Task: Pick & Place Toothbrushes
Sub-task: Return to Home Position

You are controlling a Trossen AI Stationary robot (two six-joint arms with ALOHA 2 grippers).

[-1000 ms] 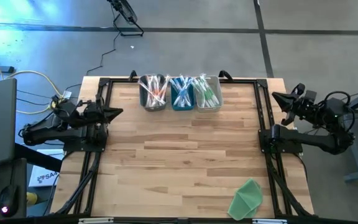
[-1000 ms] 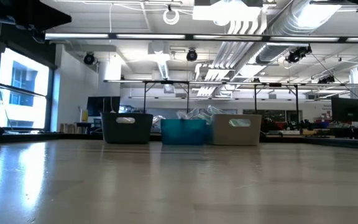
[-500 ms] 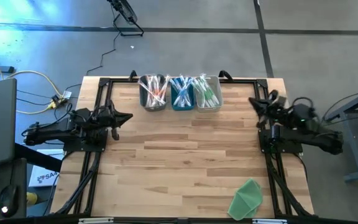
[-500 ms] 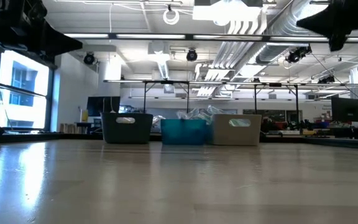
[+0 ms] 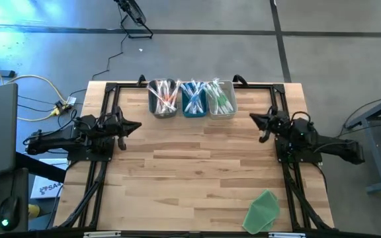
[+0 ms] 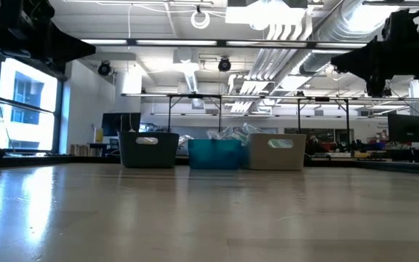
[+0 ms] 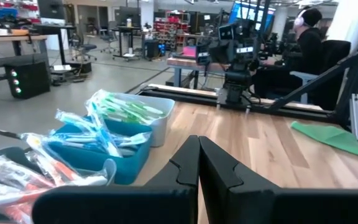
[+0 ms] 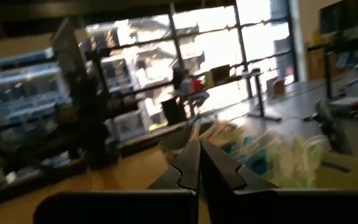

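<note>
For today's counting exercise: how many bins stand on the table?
3, in a row at the table's far edge: dark bin, blue bin in the middle, pale bin.

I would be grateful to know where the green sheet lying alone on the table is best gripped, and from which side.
Probably at a free edge, coming straight down with the right pincer, the nearer one: the green sheet lies nearly flat on the table, so a sideways approach would find little to pinch.

A robotics lab: exposed ceiling ducts (image 6: pixel 289 33), rows of workbenches (image 7: pixel 17 38), monitors (image 6: pixel 407 127) and a seated person (image 7: pixel 307 43).
</note>
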